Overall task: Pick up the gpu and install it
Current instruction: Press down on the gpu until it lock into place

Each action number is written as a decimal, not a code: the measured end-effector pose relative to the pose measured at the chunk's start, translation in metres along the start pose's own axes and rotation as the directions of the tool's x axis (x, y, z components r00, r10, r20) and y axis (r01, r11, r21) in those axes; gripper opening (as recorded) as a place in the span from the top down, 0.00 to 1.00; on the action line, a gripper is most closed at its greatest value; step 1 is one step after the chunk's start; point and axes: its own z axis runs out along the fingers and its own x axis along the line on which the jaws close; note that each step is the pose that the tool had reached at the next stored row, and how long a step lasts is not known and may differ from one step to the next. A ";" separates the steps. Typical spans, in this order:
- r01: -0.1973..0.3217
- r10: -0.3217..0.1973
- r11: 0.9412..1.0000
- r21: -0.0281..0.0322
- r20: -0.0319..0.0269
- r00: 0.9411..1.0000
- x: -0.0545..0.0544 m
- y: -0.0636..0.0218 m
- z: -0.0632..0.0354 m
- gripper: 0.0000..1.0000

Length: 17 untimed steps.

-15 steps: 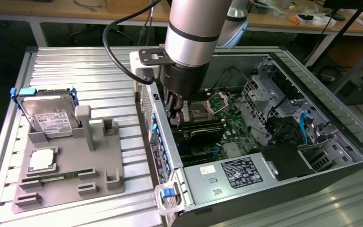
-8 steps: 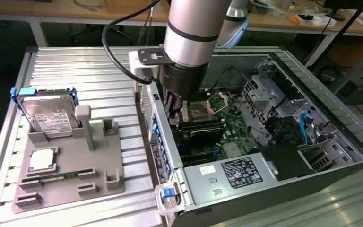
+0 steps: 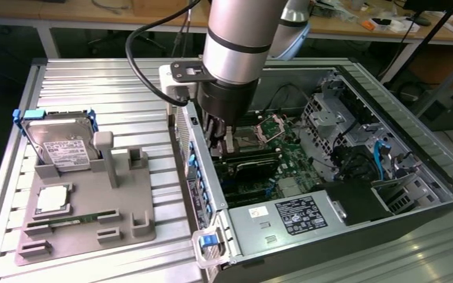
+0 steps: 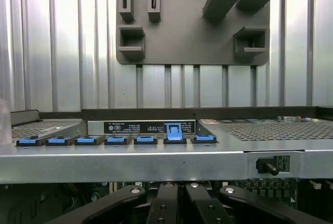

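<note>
A ribbed metal bench (image 3: 92,82) carries an open computer case (image 3: 415,177), lying on its side with its motherboard (image 3: 289,154) exposed. The robot arm (image 3: 238,41) reaches down into the case just inside its rear wall, the side that faces the grey fixture tray. Its gripper (image 3: 220,138) sits low over the board's expansion slots, fingers (image 4: 166,203) pressed together, though what they pinch, if anything, cannot be made out. A flat black card, apparently the gpu (image 3: 250,167), lies directly below the gripper inside the case, running across the motherboard away from the rear wall; whether it is fully seated cannot be told. The power supply (image 3: 289,215) fills the near corner of the case. Outside the case, across its rear wall, the grey fixture tray (image 3: 92,227) rests on the bench. A silver hard drive (image 3: 63,144) with blue handles stands upright at the tray's far end from the power supply. A square silver processor (image 3: 53,199) lies flat on the tray near the drive. A row of blue slot latches (image 4: 117,140) lines the case's rear wall.
</note>
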 end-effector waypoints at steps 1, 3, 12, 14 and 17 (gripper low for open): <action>0.000 0.000 1.000 0.002 0.000 1.000 0.000 0.0000 0.0010 0.89; 0.000 0.000 1.000 0.010 0.000 1.000 0.000 -0.0001 0.0020 0.89; 0.000 0.000 1.000 0.030 0.001 1.000 0.000 -0.0083 -0.0001 0.89; -0.001 0.001 1.000 0.029 0.001 1.000 0.000 -0.0076 -0.0007 0.89; -0.001 0.001 1.000 0.029 0.001 1.000 0.000 -0.0032 -0.0018 0.89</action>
